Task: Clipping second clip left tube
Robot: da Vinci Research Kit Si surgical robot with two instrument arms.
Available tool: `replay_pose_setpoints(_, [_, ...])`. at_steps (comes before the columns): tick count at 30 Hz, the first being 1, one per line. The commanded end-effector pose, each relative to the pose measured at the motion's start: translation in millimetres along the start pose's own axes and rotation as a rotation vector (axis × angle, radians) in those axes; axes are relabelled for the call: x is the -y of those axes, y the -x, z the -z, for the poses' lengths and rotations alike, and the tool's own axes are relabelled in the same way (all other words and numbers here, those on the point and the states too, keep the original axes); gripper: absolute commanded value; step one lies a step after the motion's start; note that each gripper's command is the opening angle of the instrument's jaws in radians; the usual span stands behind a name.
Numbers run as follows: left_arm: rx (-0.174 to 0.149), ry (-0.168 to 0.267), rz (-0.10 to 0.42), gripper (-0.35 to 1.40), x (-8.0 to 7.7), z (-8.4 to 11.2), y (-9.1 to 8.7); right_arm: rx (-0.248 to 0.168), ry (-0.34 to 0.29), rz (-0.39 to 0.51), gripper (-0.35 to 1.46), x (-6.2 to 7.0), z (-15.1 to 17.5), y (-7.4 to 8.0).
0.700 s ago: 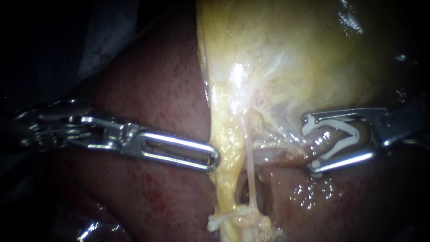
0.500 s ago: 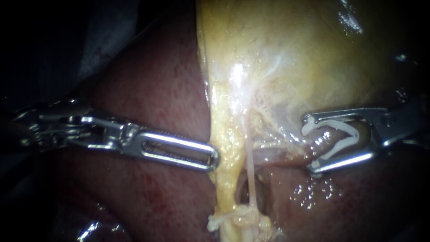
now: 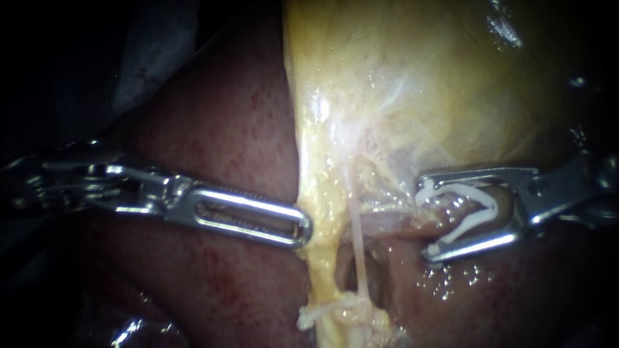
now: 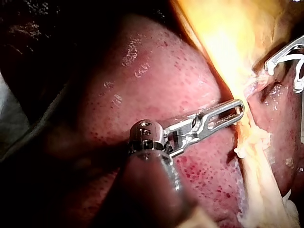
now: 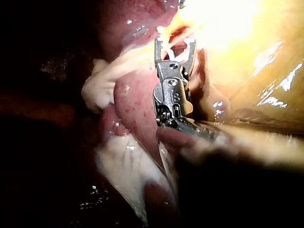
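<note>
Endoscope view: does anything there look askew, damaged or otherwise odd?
Nothing stands out. The white clip sits evenly in the right instrument's jaws, a pink tube between its legs; another clip sits lower on the yellow strand.

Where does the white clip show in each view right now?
Endoscope: clip at the right, carried in the right instrument.
Left wrist: clip well ahead of the left instrument, beyond the yellow tissue.
Right wrist: clip at its own instrument's tip.
Shared landmark: the yellow gallbladder.
</note>
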Motion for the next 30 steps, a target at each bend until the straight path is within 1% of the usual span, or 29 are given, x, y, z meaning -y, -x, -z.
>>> replay_pose_setpoints(1, [0.010, 0.001, 0.012, -0.35, 0.2, 0.3, 0.2, 0.001, -0.004, 0.001, 0.55, 0.1, -0.4, 0.1])
replay_pose_setpoints(5, [0.023, 0.003, 0.006, -0.35, 0.9, 1.3, 1.0, 0.002, -0.030, 0.010, 0.54, 0.6, -2.9, 0.7])
replay_pose_setpoints(7, [0.024, 0.002, 0.002, -0.35, 1.1, 1.4, 1.1, 0.003, -0.041, 0.020, 0.54, 0.9, -4.1, 1.0])
replay_pose_setpoints(14, [0.027, 0.000, 0.003, -0.35, 1.6, 1.5, 1.0, 0.005, -0.078, 0.007, 0.53, 1.3, -8.4, 2.3])
replay_pose_setpoints(19, [0.027, 0.000, 0.003, -0.35, 1.9, 1.6, 1.0, 0.010, -0.092, -0.007, 0.53, 1.1, -10.2, 3.6])
replay_pose_setpoints(23, [0.027, 0.000, 0.004, -0.35, 2.1, 1.6, 1.0, 0.021, -0.096, -0.011, 0.53, 0.8, -11.2, 4.7])
replay_pose_setpoints(27, [0.027, 0.000, 0.004, -0.35, 2.2, 1.6, 1.0, 0.026, -0.099, -0.018, 0.53, 0.6, -11.8, 5.3])
replay_pose_setpoints(30, [0.027, 0.000, 0.004, -0.35, 2.3, 1.5, 0.9, 0.030, -0.102, -0.022, 0.52, 0.5, -12.4, 5.4])
